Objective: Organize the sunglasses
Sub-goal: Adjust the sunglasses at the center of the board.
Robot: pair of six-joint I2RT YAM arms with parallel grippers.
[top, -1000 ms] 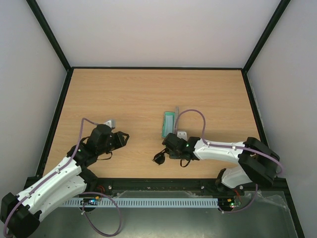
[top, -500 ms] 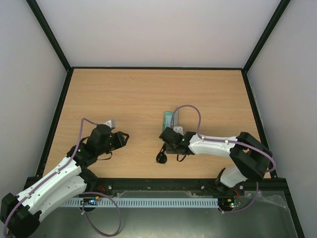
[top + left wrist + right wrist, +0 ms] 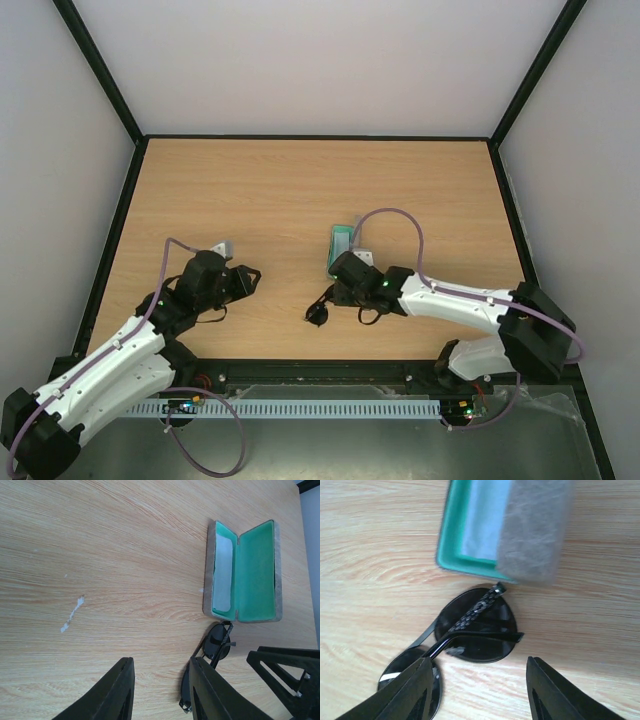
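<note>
The sunglasses (image 3: 475, 632) lie folded on the wooden table, dark round lenses and thin black arms, just in front of the open grey case (image 3: 532, 530) with green lining. They show in the top view (image 3: 320, 311) and the left wrist view (image 3: 216, 645) too. My right gripper (image 3: 477, 690) is open, its left finger over the near lens and its right finger over bare table, a little above it, holding nothing. My left gripper (image 3: 250, 278) is open and empty, well to the left of the sunglasses. A light blue cloth (image 3: 223, 572) lies inside the case (image 3: 245, 570).
The case (image 3: 343, 250) lies open near the table's middle. Black frame rails (image 3: 120, 240) border the table on the left, back and right. A small pale scuff (image 3: 72, 614) marks the wood in the left wrist view.
My right gripper has shifted slightly up and left towards the case end; the sunglasses now sit a little further left. The left arm has not moved.
</note>
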